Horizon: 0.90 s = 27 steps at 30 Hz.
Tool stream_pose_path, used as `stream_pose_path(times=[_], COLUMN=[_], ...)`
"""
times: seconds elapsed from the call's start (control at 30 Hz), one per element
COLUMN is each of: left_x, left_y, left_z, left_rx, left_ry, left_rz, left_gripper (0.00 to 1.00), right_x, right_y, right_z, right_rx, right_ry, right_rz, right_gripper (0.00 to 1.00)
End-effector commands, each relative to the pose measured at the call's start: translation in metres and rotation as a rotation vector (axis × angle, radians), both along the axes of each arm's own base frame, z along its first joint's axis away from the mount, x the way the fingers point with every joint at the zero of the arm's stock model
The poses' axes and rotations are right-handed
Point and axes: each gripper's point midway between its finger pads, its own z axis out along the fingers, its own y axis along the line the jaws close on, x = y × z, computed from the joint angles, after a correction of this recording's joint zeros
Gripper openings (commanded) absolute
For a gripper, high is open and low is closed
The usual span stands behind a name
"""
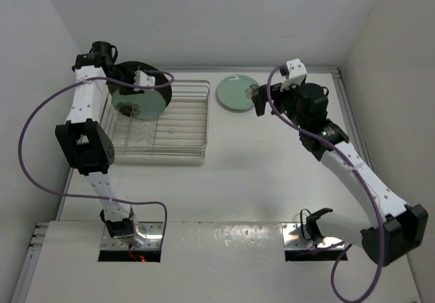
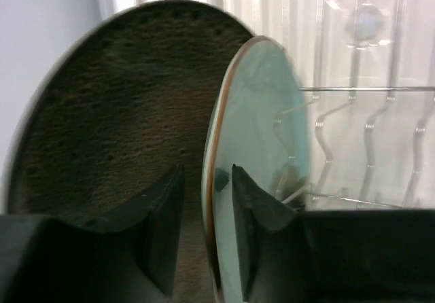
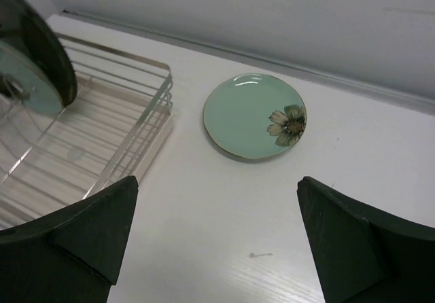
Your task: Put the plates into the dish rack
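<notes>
The silver wire dish rack (image 1: 194, 123) lies at the back left. The dark brown plate (image 1: 151, 68) stands upright at its far left end, with one mint-green plate (image 1: 138, 103) standing just in front of it. My left gripper (image 1: 144, 80) is over them. In the left wrist view its jaws (image 2: 207, 174) straddle the mint plate's rim (image 2: 262, 133), with a small gap on the brown plate's (image 2: 115, 113) side. The second mint plate (image 1: 236, 92) lies flat on the table, right of the rack. My right gripper (image 1: 261, 100) hovers next to it, open wide and empty (image 3: 217, 181), with the plate (image 3: 255, 116) ahead.
White walls close in the table at the back and both sides. Purple cables (image 1: 41, 119) loop from each arm. The rack's wavy dividers (image 2: 367, 133) to the right of the standing plates hold nothing. The rack's near corner (image 3: 160, 92) is left of the flat plate.
</notes>
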Motion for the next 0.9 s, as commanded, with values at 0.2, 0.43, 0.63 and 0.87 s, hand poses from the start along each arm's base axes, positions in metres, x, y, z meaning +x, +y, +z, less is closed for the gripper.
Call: stream_pose_path(times=[0.2,0.43,0.63,0.87], left_x=[0.028,0.014,-0.014,-0.042], left_y=[0.006,0.000,-0.005,-0.012], left_z=[0.089,0.138,0.152,0.154], left_rx=[-0.097,-0.183,-0.240,-0.287], left_ry=[-0.228,-0.273,-0.192,-0.095], left_rz=[0.108,0.145,0.208,0.252], left_gripper=[0.68,0.72,0.72,0.72], right_x=[0.063,0.117,0.173,0.206], right_y=[-0.028,-0.061,-0.057,-0.035], right_z=[-0.055,-0.116,-0.196,-0.270], right_rx=[0.297,0.547,0.747,0.849], right_ry=[0.336,0.454,0.637,0.810], right_rz=[-0.311,-0.534,-0.572,-0.645], right_gripper=[0.99,0.96,0.82,0.71])
